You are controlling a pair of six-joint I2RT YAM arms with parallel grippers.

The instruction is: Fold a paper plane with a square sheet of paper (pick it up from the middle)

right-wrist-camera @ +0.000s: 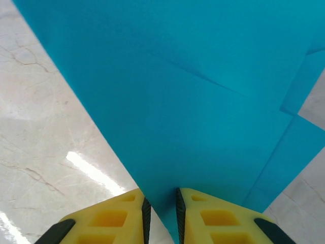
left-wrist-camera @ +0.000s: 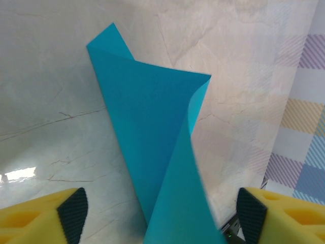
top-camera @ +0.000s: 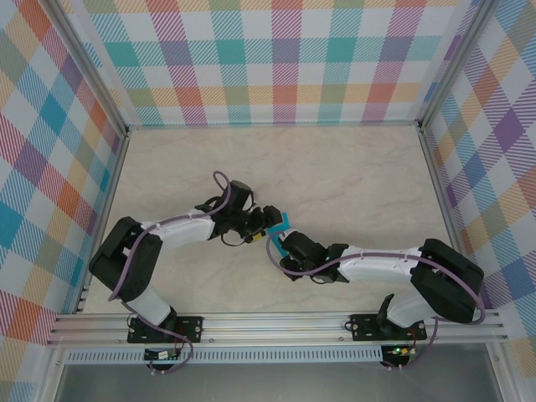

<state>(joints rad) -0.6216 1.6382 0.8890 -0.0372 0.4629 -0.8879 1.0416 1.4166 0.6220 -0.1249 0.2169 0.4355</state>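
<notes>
The teal-blue sheet of paper (top-camera: pixel 279 223) is folded and resting on the table at the centre, between the two arms. In the right wrist view the paper (right-wrist-camera: pixel 193 101) runs down between my right gripper (right-wrist-camera: pixel 161 213), whose yellow fingers are part open around its lower edge. In the left wrist view the folded paper (left-wrist-camera: pixel 157 142) stands upright, its layers curling apart, between the wide-apart fingers of my left gripper (left-wrist-camera: pixel 162 213), which is open and touches nothing. From above, the left gripper (top-camera: pixel 266 223) sits just left of the paper and the right gripper (top-camera: pixel 285 241) just below it.
A marble-patterned tabletop (top-camera: pixel 352 176) stretches behind the arms. Checked walls (top-camera: pixel 276 59) close in the back and both sides. An aluminium rail (top-camera: pixel 276 322) runs along the near edge by the arm bases.
</notes>
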